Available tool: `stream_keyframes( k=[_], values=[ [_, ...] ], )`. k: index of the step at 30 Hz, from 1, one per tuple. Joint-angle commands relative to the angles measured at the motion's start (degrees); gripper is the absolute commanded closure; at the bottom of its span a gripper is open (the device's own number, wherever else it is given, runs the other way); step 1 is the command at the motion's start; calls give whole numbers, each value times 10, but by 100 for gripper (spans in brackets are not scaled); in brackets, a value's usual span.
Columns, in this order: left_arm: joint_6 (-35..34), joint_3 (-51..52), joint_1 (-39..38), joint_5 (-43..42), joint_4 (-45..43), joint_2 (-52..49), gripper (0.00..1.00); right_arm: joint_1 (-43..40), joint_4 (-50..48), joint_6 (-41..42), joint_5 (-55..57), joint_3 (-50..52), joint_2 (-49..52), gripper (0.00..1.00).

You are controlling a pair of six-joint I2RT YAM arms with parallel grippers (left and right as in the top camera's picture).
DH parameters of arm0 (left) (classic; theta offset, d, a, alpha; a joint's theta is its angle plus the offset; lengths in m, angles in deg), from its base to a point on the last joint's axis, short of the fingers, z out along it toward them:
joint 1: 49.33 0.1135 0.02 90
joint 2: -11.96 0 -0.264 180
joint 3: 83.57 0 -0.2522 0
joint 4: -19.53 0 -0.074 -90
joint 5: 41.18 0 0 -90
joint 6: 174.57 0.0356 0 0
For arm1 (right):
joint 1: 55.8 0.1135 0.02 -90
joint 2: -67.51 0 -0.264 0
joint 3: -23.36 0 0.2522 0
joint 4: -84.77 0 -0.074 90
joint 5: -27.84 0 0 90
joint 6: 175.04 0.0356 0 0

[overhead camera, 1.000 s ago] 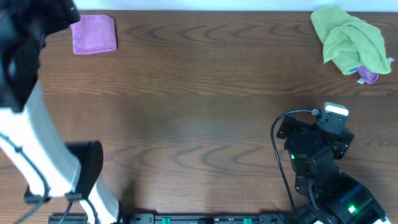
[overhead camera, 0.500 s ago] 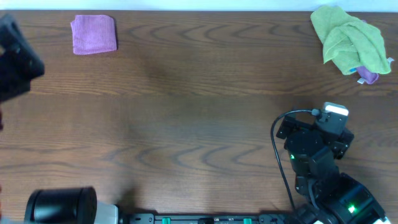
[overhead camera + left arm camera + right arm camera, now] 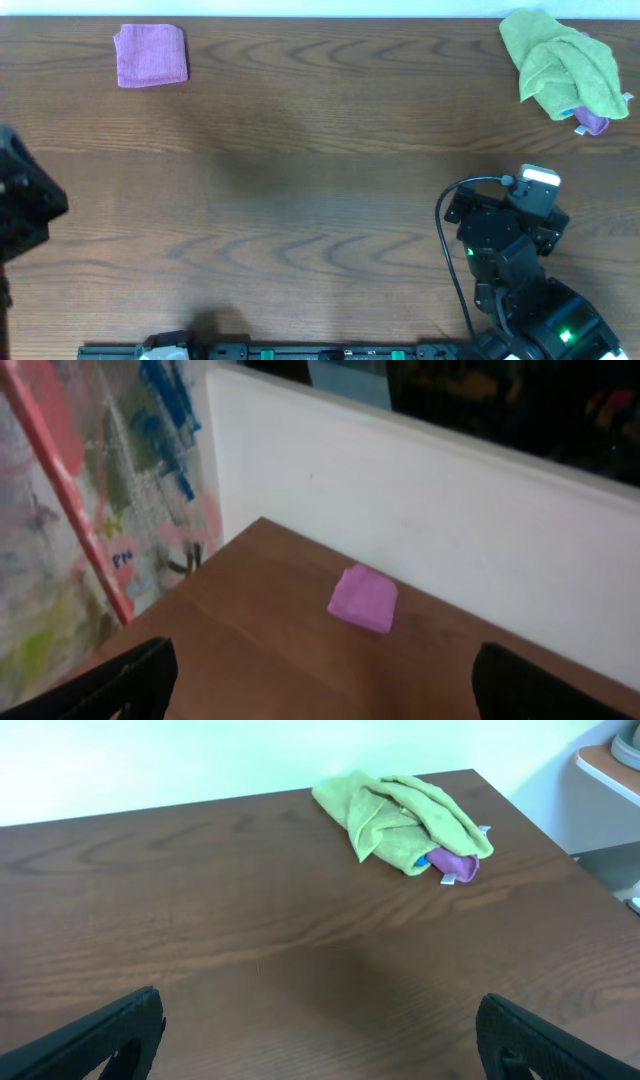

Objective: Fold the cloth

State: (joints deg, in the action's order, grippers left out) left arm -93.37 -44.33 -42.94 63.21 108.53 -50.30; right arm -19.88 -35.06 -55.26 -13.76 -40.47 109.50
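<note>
Retreating left gripper (image 3: 332, 682), jaws wide, now clear of folded cloth (image 3: 363, 598).

Our right arm (image 3: 505, 255) is a stack of matte black, blocky housings capped by a small white rectangular module (image 3: 540, 180), with a thin black cable (image 3: 440, 222) looping beside it and green indicator lights (image 3: 566, 337) (two, we think). Our left arm (image 3: 25, 205) shows as a dark angular block. The left gripper (image 3: 325, 680) and right gripper (image 3: 322, 1035) have black rounded fingers (image 3: 125, 678).
</note>
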Motion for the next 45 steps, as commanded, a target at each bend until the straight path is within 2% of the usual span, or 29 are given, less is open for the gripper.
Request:
stream_keyframes(
  k=[1,7,14,21,26,32,36,40,45],
  values=[
    [-2,112,4,8,-43,62,4,4,0,10,6,1,0,1],
    [-5,384,4,-6,-191,204,5,4,0,10,6,1,0,1],
    [-46,666,5,-9,-349,355,5,4,0,10,6,1,0,1],
    [-61,914,5,4,-510,494,5,4,0,10,6,1,0,1],
    [-64,1045,9,12,-593,577,5,4,0,10,6,1,0,1],
    [-122,1132,27,6,-640,621,5,4,0,10,6,1,0,1],
    [-121,1147,31,-40,-639,621,5,4,0,10,6,1,0,1],
    [-27,1158,35,-111,-647,621,5,4,0,10,6,1,0,1],
    [90,1178,35,-158,-648,621,5,4,0,10,6,1,0,1]
  ],
)
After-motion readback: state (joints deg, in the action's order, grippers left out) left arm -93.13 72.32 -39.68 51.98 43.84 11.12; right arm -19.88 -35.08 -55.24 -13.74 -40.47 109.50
